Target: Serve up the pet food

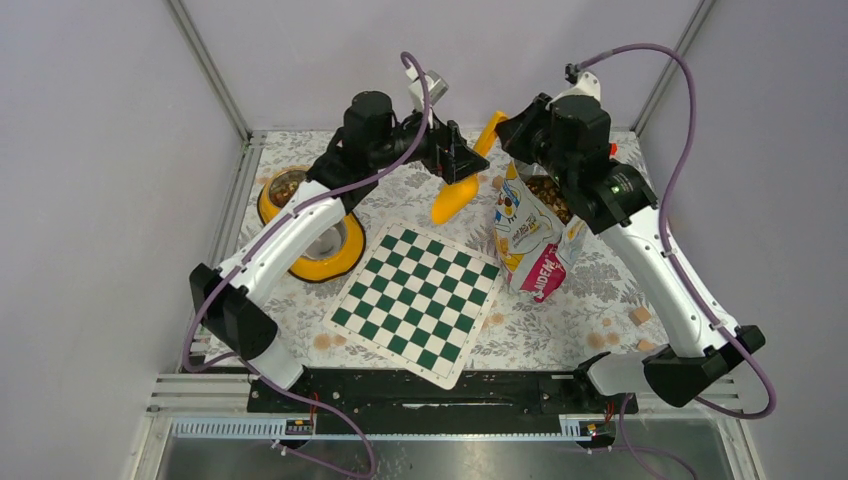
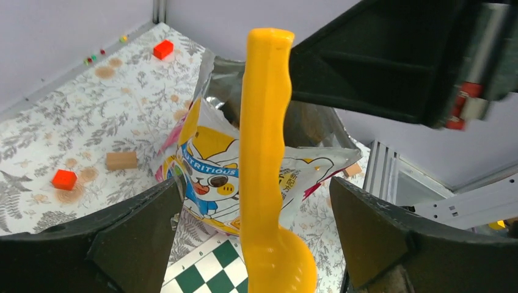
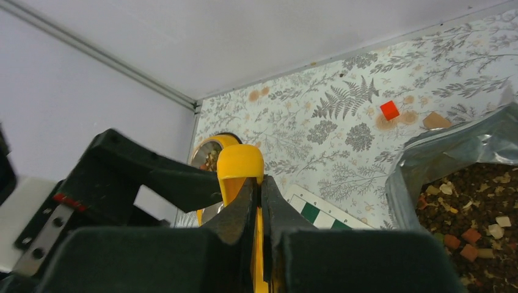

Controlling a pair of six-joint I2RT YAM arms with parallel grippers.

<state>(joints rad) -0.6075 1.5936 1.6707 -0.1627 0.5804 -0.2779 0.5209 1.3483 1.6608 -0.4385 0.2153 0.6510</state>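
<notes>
Yellow scoop (image 1: 462, 190) hangs cup-down, its long handle clamped near the top by the right gripper (image 3: 258, 186), while the left gripper (image 2: 255, 195) stands spread wide either side of the handle, touching nothing. The pet food (image 3: 470, 207) sits in the open bag (image 1: 530, 240) just right of the scoop, nearer the right arm. Only the right wrist view looks down onto the kibble, and the top view shows the bowl (image 1: 268, 208) far left.

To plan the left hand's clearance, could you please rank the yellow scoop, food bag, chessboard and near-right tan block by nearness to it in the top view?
1. yellow scoop, between the fingers of the left hand.
2. food bag, to its right.
3. chessboard, toward the bases.
4. tan block, beside the right forearm.
</notes>
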